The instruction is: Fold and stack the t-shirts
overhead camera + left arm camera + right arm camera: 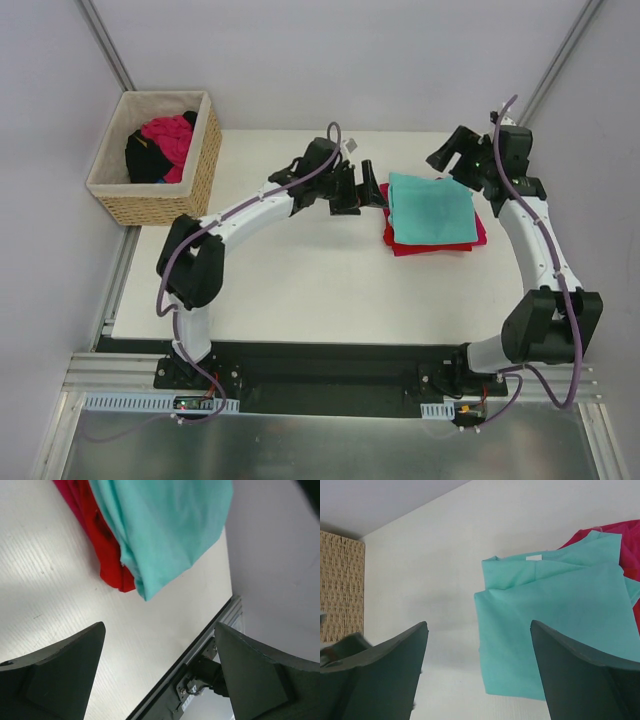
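Far left: wicker basket (150, 208) with a crumpled magenta-pink t-shirt (170, 135) and a dark garment (140, 158), not yet folded; left gripper (362, 192) (160, 630) released, jaws wide, empty; just beside it, teal t-shirt (430, 208) (165, 525) (555, 625) folded flat atop the red t-shirt (430, 246) (107, 555); right gripper (450, 152) (479, 625) likewise spread, holding nothing, at the far right corner. Soft, light, limp cloth; probably slumps and unfolds if lifted from one point; best pinched along a folded edge, both corners together.
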You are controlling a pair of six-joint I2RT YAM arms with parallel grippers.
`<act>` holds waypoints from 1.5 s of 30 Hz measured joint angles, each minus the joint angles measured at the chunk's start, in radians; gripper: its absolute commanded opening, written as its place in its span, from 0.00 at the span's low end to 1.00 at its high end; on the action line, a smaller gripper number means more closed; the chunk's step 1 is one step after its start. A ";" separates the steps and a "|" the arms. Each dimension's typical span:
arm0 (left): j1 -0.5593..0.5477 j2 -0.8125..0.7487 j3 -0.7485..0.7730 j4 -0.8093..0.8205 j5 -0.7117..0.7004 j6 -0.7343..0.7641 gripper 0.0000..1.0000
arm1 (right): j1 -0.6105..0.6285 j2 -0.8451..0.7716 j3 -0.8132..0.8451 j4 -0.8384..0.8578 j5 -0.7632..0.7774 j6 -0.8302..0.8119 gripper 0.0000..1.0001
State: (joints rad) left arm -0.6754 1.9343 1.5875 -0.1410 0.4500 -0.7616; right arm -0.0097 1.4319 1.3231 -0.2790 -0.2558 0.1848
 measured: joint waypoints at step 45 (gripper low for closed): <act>0.009 -0.323 -0.315 -0.025 -0.119 0.032 0.90 | 0.250 0.134 -0.101 -0.140 0.342 -0.102 0.85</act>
State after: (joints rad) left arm -0.6666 1.6115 1.2728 -0.1658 0.3305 -0.7296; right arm 0.2401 1.5654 1.2224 -0.4191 0.0864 0.0826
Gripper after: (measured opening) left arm 0.866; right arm 0.853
